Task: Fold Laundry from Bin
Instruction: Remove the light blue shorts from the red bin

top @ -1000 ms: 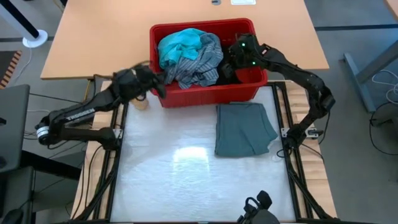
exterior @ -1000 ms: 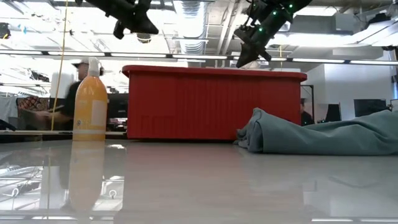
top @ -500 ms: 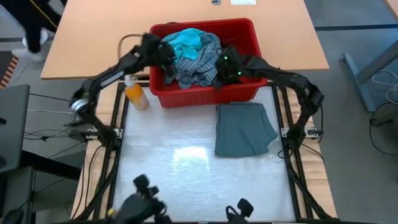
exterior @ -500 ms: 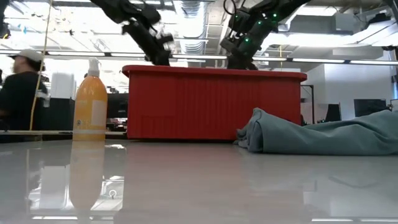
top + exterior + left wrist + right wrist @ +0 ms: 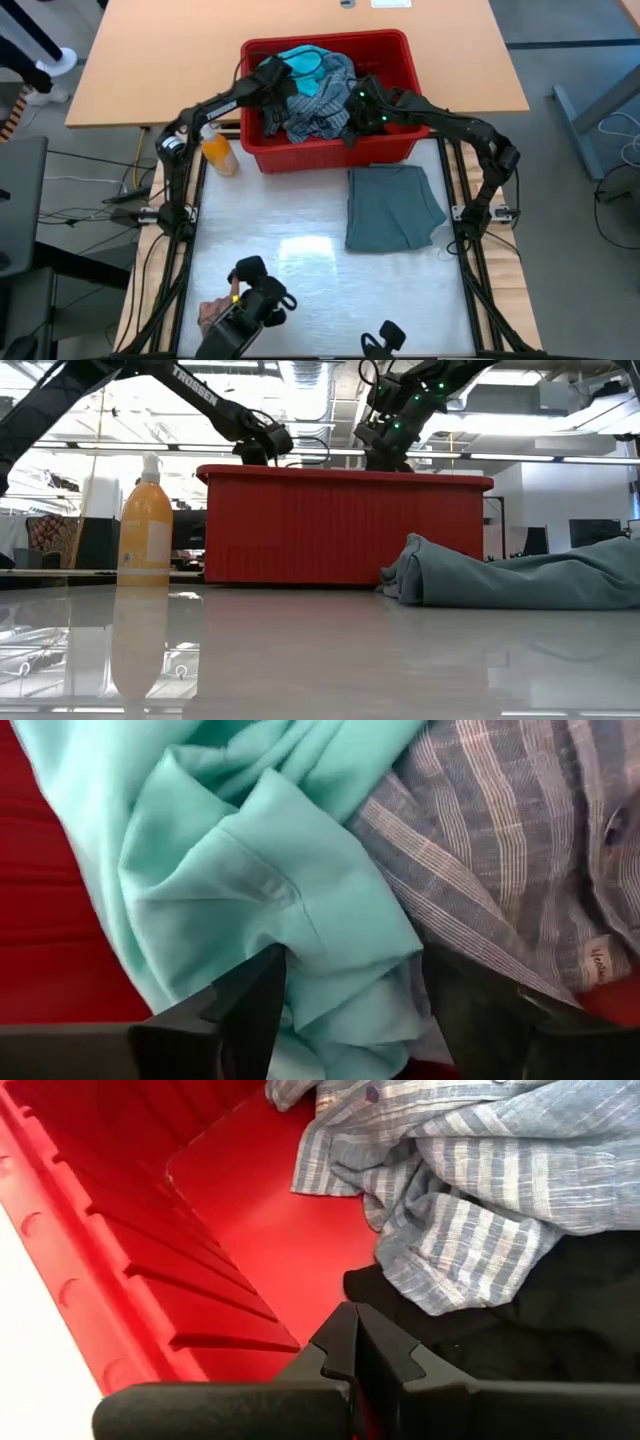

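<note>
Risk I see: my left gripper [image 5: 345, 1010], fingers spread over the turquoise garment [image 5: 250, 870] in the red bin [image 5: 330, 150], could snag the striped shirt [image 5: 520, 850] too; right gripper [image 5: 355, 1345] is closed, empty.

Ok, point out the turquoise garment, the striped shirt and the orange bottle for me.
turquoise garment [image 5: 250, 870]: left wrist view, on its folded seam.
striped shirt [image 5: 480, 1200]: right wrist view, on a bunched fold.
orange bottle [image 5: 146, 540]: low view, on the middle of its body.
</note>
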{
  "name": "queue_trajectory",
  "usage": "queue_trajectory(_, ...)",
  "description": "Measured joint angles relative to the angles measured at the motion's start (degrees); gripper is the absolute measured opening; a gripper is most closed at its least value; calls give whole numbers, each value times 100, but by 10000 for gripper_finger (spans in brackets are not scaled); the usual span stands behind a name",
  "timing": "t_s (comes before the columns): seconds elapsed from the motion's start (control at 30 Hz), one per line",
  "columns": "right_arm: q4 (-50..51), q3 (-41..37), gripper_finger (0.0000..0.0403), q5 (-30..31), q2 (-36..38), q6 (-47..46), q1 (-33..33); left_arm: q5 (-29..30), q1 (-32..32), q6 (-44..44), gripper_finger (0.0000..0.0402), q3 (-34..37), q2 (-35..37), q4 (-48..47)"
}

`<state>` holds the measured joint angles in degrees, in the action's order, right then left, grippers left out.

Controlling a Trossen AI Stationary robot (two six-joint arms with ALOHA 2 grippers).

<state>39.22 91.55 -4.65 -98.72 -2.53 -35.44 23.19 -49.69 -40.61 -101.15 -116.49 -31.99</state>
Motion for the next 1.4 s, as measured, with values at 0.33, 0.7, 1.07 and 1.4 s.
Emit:
queue_trajectory(0.33, 156, -1, 28, -2, 2, 105, -37, -214, -70, 341, 22, 163, 16, 610)
queue_trajectory(0.7, 370, -7, 27, -4, 304, 579, 51, -1883, 128, 1421, 1, 174, 1671, 791)
queue_trajectory(1.07, 189, -7, 27, -13, 1535, 1166, 421, -5657, 567, 3782, 0, 244, 4060, 1996)
queue_trajectory(1.4, 186, -4, 27, -588, 2775, 1118, 1405, -6024, 2984, 4731, 0, 305, 5040, 4174)
